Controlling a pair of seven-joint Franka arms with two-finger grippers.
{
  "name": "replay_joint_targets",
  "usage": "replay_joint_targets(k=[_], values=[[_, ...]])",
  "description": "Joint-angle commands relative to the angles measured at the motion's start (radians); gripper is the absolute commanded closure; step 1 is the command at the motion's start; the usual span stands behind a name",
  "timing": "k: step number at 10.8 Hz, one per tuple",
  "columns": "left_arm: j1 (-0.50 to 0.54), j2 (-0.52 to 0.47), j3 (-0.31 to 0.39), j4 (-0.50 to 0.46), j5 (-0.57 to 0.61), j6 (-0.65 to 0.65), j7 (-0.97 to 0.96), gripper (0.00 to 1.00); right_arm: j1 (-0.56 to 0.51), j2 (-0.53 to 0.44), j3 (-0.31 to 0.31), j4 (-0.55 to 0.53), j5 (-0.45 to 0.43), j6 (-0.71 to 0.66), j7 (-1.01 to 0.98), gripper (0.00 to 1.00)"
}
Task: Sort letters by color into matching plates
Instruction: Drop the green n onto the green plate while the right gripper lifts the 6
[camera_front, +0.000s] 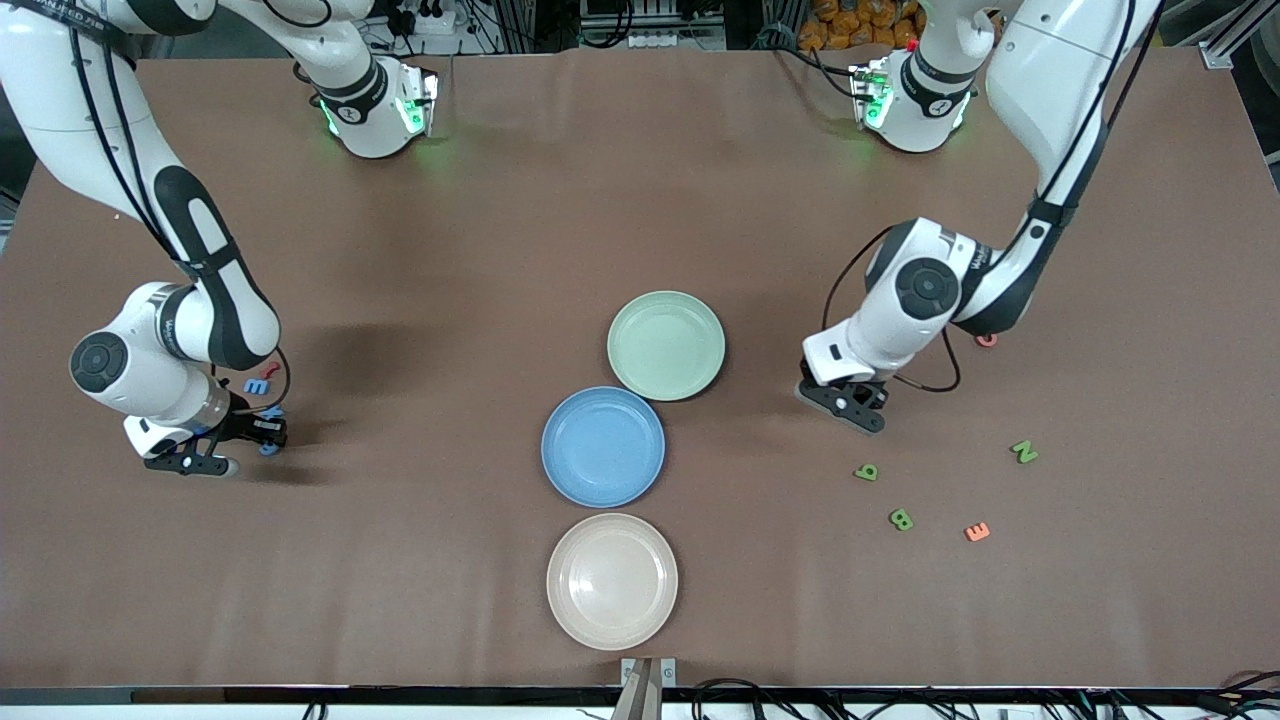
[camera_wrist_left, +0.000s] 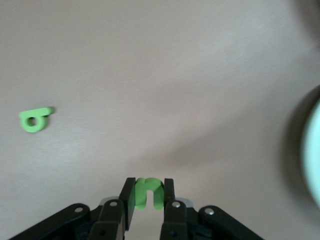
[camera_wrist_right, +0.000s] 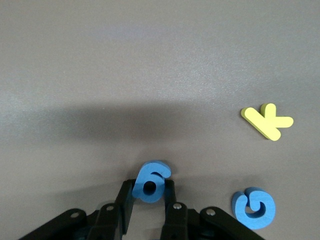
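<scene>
Right, from the front view I see three plates in a line at mid-tabletop, and all of them are bare: the green plate (camera_front: 666, 345), the blue plate (camera_front: 603, 446) touching it on the camera side, and the beige plate (camera_front: 612, 581) nearest the camera. So nothing is sorted yet; every letter is left to do. Toward the left arm's end from the blue plate lie a green 9 (camera_front: 866, 471), a green B (camera_front: 901, 519), a green N (camera_front: 1023, 451) and an orange E (camera_front: 977, 532). The left gripper (camera_front: 848, 405) hangs low just beside the green plate; the right gripper (camera_front: 222, 447) is down among blue pieces well apart from the plates, toward the right arm's end.

On my left wrist view, the left gripper (camera_wrist_left: 148, 197) is closed on a green letter (camera_wrist_left: 148, 191), with the green plate's rim at the edge.

On my right wrist view, the right gripper (camera_wrist_right: 148, 192) is clamped on a blue 6 (camera_wrist_right: 151, 181) (lifted or not, I cannot tell). A blue G (camera_wrist_right: 253, 208) and a yellow K (camera_wrist_right: 267, 121) lie nearby. Nothing blocks either route to the plates, I judge.
</scene>
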Motion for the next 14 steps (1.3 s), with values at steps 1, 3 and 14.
replay_joint_targets(k=[1,3,14], values=[[-0.004,-0.031,-0.105,0.008,-0.024,-0.041,-0.223,1.00,-0.016,0.018,0.016,0.006,-0.012,0.017,-0.006,0.73],[-0.063,-0.022,-0.146,0.022,-0.021,-0.041,-0.389,1.00,-0.016,0.025,0.016,0.006,-0.011,0.032,-0.006,0.80],[-0.205,0.024,-0.137,0.074,0.036,-0.044,-0.644,0.00,-0.008,-0.020,0.024,0.022,0.002,-0.015,0.003,0.87]])
